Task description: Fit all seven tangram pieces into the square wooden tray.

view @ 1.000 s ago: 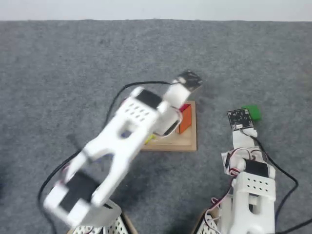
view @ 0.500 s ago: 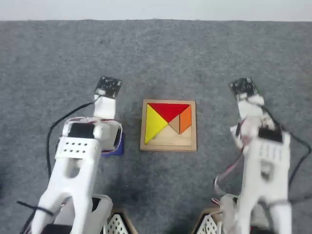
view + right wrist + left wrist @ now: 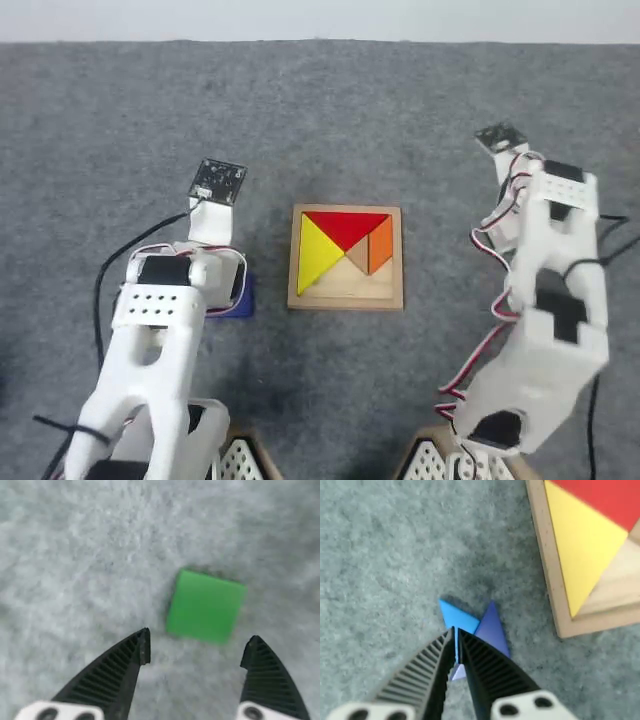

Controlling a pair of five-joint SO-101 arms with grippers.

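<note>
Gripper on left arm [image 3: 455,630]: hovering with jaws pressed nearly together, tips over edge of light-blue triangle [image 3: 457,616] lying against dark-blue triangle [image 3: 492,630] at 9 o'clock of wooden tray [image 3: 345,297]. Gripper on right arm [image 3: 198,647]: spreading wide above carpet [image 3: 320,120] at 3 o'clock of tray, gripping nothing, green square [image 3: 206,605] lying just beyond its tips. Sitting in tray: red triangle [image 3: 345,227], yellow triangle [image 3: 315,255], orange piece [image 3: 380,245].

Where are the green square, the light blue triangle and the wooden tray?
green square [image 3: 206,606], right wrist view, middle of its top face.
light blue triangle [image 3: 456,615], left wrist view, middle of its visible face.
wooden tray [image 3: 350,291], high view, bare wood in its unfilled part.
</note>
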